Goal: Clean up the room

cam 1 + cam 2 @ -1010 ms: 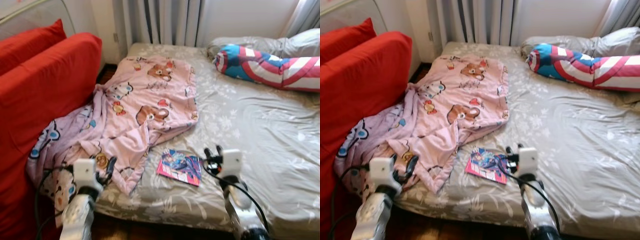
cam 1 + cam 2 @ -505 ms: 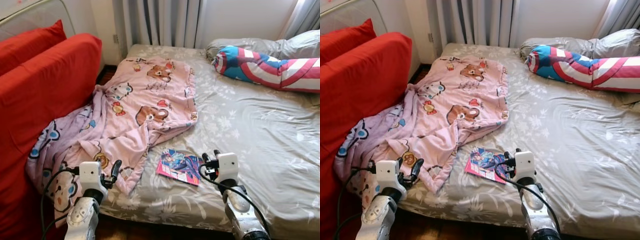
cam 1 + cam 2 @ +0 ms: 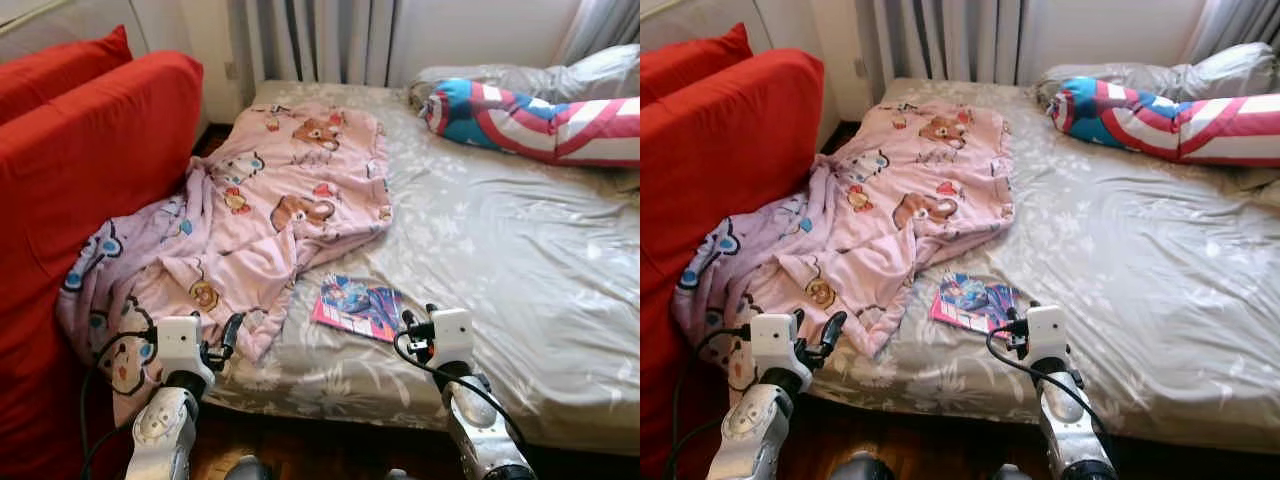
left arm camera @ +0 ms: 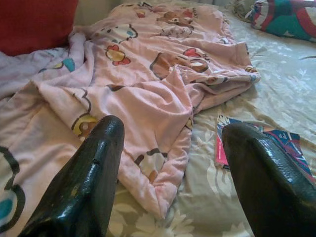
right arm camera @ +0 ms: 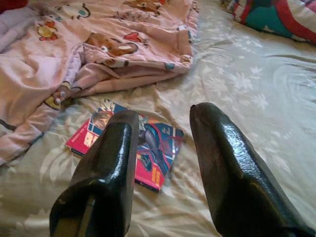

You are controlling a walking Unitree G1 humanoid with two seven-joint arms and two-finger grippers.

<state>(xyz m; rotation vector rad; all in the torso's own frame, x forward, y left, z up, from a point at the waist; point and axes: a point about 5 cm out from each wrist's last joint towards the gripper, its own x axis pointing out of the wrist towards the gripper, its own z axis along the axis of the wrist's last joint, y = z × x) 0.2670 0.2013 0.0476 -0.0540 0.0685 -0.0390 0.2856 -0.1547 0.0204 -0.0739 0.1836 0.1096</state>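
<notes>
Grippers hovering over bed (image 3: 520,240), jaws released.
Left gripper (image 3: 222,343) is hanging lower left above pink blanket (image 3: 280,200); right gripper (image 3: 412,325) lower centre beside comic book (image 3: 358,307).

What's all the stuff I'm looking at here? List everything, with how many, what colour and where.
Bed: one, grey floral sheet, ahead.
Blanket: one, pink with cartoon bears, on the bed's left side, spilling over the edge.
Comic book: one, pink and blue, flat on the sheet beside the blanket.
Bolster: one, red, white and blue, at the head of the bed.
Pillows: grey, behind the bolster.
Sofa: one, red, left of the bed.
Curtains: grey, behind the bed.
Left gripper: black fingers, open, by the blanket.
Right gripper: black fingers, open, near the comic book.
</notes>
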